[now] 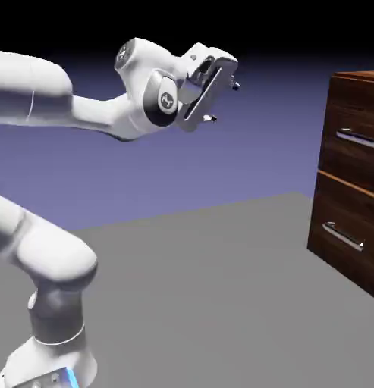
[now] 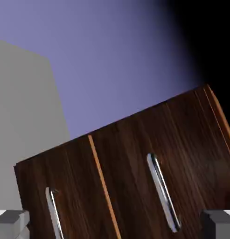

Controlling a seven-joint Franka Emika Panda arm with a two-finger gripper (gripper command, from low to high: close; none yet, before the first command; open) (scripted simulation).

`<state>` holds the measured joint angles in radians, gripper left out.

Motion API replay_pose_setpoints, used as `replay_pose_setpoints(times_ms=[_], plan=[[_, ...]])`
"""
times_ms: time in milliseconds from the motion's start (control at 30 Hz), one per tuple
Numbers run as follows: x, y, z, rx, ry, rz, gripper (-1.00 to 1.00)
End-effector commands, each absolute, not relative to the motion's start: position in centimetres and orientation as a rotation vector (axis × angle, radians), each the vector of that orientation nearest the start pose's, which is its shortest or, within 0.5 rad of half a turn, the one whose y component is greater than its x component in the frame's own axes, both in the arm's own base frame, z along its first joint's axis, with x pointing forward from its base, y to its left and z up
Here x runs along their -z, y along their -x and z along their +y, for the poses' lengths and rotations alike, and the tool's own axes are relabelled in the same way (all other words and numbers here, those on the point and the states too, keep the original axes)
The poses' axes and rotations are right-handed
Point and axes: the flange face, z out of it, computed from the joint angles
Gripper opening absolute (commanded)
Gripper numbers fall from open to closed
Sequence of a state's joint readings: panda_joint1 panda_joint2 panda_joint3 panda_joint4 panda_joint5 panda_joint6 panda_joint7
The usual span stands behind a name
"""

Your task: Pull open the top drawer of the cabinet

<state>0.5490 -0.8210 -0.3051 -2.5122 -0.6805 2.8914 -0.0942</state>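
The cabinet is dark brown wood grain and stands at the exterior view's right edge. Its top drawer carries a horizontal silver bar handle and sits flush with the front. My gripper hangs high in the air well to the left of the cabinet, open, with nothing between its fingers. The hand view is rolled, so the top drawer and its handle lie right of the orange seam. My gripper shows its two grey fingertips wide apart at the bottom corners.
A lower drawer with the same kind of handle sits under the top one; in the hand view the lower drawer is left of the seam. The grey table stretches between the robot's base and the cabinet.
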Motion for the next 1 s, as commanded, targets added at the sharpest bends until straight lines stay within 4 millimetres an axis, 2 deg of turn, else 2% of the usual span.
replay_pose_setpoints(times_ms=[0, 233, 400, 533, 767, 967], plan=[[-67.6, -34.3, 8.2, 1.914, 2.486, -1.208, 0.00], [-73.2, -32.2, 6.6, 2.197, 2.231, -1.833, 0.00], [-76.2, -31.6, 4.4, 2.367, 2.017, -2.238, 0.00], [-77.9, -31.9, 2.1, 2.469, 1.842, -2.546, 0.00], [-79.4, -34.3, -2.3, 2.532, 1.541, -3.085, 0.00], [-78.9, -38.4, -5.7, 2.401, 1.280, -3.580, 0.00]])
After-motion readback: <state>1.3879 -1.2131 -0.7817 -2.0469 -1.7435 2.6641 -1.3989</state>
